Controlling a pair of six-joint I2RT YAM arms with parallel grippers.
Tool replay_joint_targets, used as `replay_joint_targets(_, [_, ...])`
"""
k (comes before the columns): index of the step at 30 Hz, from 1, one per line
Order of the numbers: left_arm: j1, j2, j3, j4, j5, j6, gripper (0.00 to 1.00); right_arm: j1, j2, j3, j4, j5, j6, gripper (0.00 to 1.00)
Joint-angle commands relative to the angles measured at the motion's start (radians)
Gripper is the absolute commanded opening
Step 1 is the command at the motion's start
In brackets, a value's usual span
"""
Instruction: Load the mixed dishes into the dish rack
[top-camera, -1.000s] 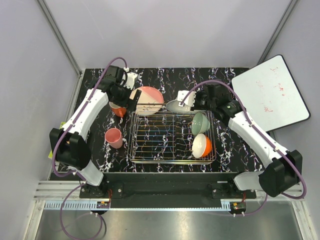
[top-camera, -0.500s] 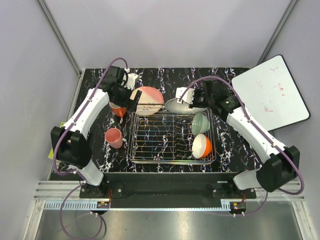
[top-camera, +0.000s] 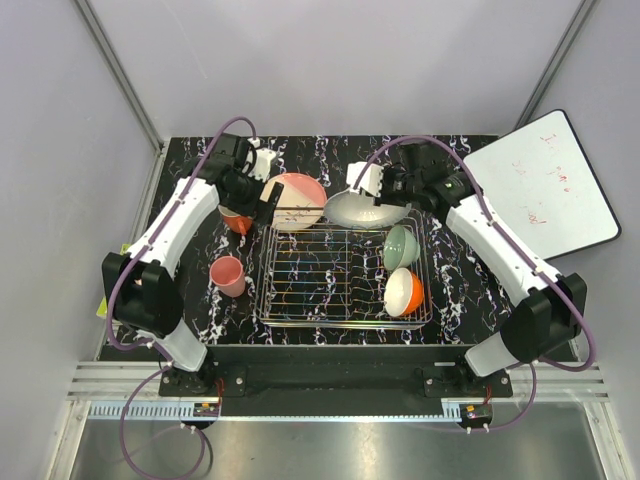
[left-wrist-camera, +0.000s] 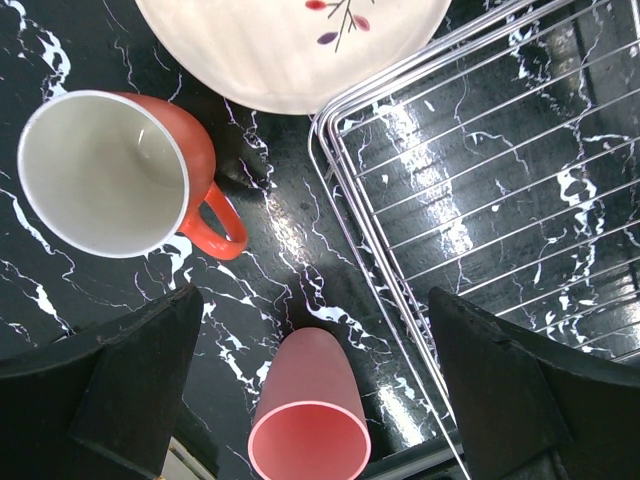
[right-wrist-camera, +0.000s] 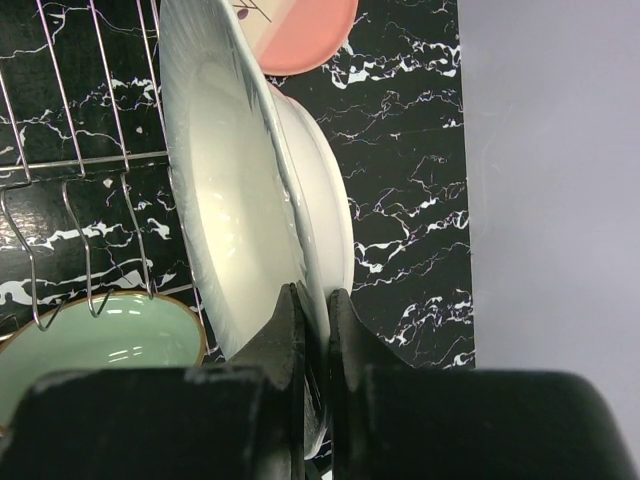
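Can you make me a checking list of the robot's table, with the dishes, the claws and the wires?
Surface: black marbled table, no spills seen.
Job's things: pale green bowl and orange bowl in the dish rack; orange mug and pink mug left of it; pink-and-peach plate at its far left corner.
Clutter: whiteboard with red scribbles, right of the table.
Grippers: left gripper open above the mugs; right gripper shut on the white plate's rim, at the rack's far edge.
Cables: purple cables loop high on both sides.
Surroundings: grey walls, metal frame.
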Motion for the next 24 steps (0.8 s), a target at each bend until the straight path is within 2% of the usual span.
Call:
replay_joint_targets(1, [0.003,-0.037,-0.023,0.028,-0.004,0.021,0.99,-0.009,-0.035,-0.019,-0.055,-0.047,0.03,0.0])
replay_joint_targets(6, [0.003,-0.036,-0.03,0.031,0.002,0.013,0.99,-0.033,-0.05,-0.027,-0.038,-0.079,0.05,0.0])
replay_joint_targets(15, [0.003,-0.048,-0.041,0.031,-0.002,0.016,0.99,-0.076,0.023,0.041,-0.04,-0.132,0.09,0.0])
replay_joint_targets(24, [0.003,-0.043,-0.043,0.034,-0.002,0.018,0.99,-0.109,0.031,0.006,-0.029,-0.178,0.125,0.0])
